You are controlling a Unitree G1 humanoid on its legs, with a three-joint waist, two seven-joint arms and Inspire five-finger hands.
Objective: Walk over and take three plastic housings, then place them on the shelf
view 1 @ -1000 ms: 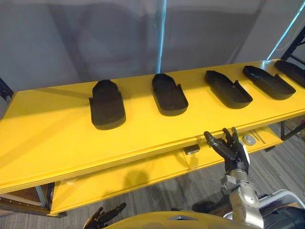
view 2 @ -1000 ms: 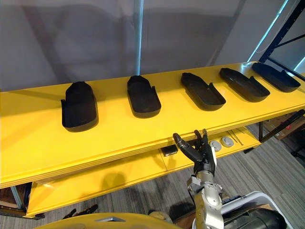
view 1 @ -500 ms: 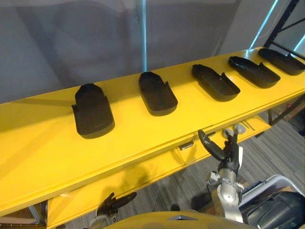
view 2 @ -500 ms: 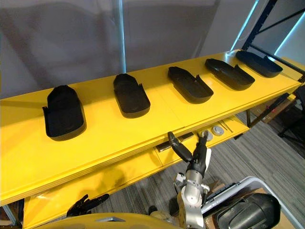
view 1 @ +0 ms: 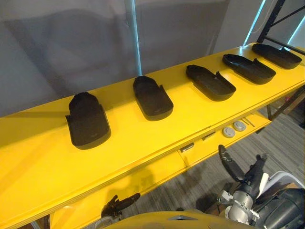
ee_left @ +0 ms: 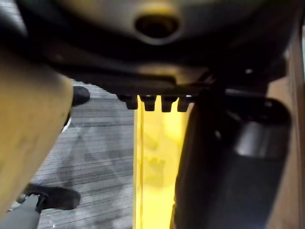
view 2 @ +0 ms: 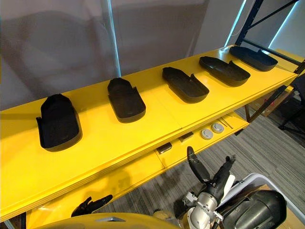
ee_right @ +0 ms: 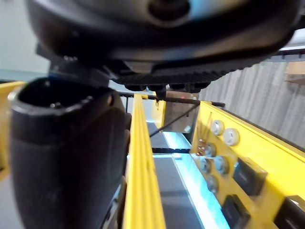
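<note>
Several black plastic housings lie in a row on the yellow table top. The nearest ones are a broad housing at the left, a second housing in the middle and a third housing further right. My right hand hangs below the table's front edge at the lower right, open, fingers straight, holding nothing. Its thumb shows beside the table edge in the right wrist view. My left hand is low at the bottom left, open and empty, in front of the lower shelf.
A lower yellow shelf under the top carries several round silver discs and small dark boxes. Behind the table is a grey wall, and a dark rack post stands at the far right. Grey carpet lies to the right.
The camera has moved, so the housings sit further left in view. My right hand has moved away from the table's front edge, still open. The left hand shows more.
</note>
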